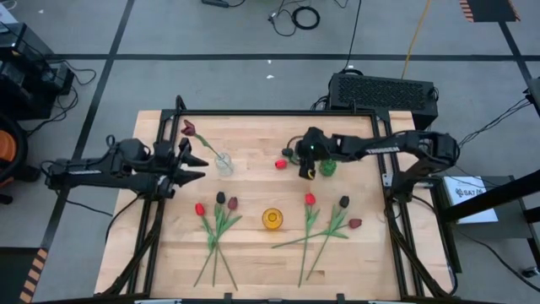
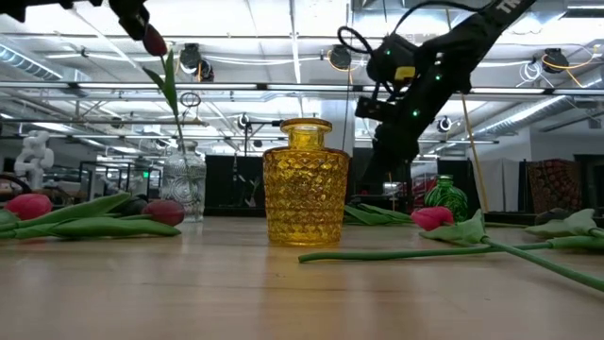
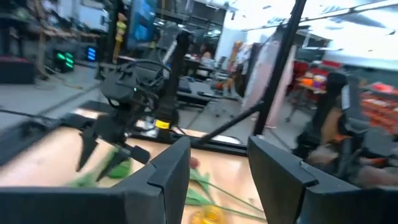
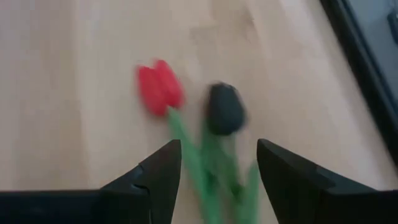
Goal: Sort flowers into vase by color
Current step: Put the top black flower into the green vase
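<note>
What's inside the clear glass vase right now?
One maroon tulip stands in the clear vase, stem leaning out toward the left tool. The stem's lower end is blurred by the glass.

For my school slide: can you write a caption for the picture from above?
Two robot arms sort tulips: one maroon flower stands in the clear vase; others lie beside the yellow vase.

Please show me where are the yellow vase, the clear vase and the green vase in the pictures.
yellow vase [image 2: 305, 184]: low view, on the middle of its patterned body.
clear vase [image 1: 224, 163]: high view, on its glass body, beside the stem standing in it.
green vase [image 1: 327, 167]: high view, on its top.
</note>
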`<action>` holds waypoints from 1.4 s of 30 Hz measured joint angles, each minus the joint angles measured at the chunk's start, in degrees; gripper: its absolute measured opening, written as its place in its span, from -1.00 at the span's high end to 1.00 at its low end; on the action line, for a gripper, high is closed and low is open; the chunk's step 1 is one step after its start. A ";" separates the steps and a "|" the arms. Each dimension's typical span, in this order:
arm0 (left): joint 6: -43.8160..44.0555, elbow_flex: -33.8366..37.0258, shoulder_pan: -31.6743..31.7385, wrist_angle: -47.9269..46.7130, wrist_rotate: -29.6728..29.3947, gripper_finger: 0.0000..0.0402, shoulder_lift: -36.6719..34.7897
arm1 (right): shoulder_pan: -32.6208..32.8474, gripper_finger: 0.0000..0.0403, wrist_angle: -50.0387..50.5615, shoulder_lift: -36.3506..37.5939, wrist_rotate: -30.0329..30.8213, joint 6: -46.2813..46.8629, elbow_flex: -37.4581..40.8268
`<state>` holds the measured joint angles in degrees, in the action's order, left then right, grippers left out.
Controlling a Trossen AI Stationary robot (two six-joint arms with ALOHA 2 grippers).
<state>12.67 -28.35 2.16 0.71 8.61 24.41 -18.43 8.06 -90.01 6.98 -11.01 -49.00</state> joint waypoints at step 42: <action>-11.61 -10.22 -1.87 0.55 -8.13 0.17 21.98 | -6.92 0.98 -10.70 -4.81 -5.83 2.12 -1.19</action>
<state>1.06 -38.57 0.29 1.26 0.48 46.39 -25.34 -2.64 -94.82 1.15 -8.89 -50.19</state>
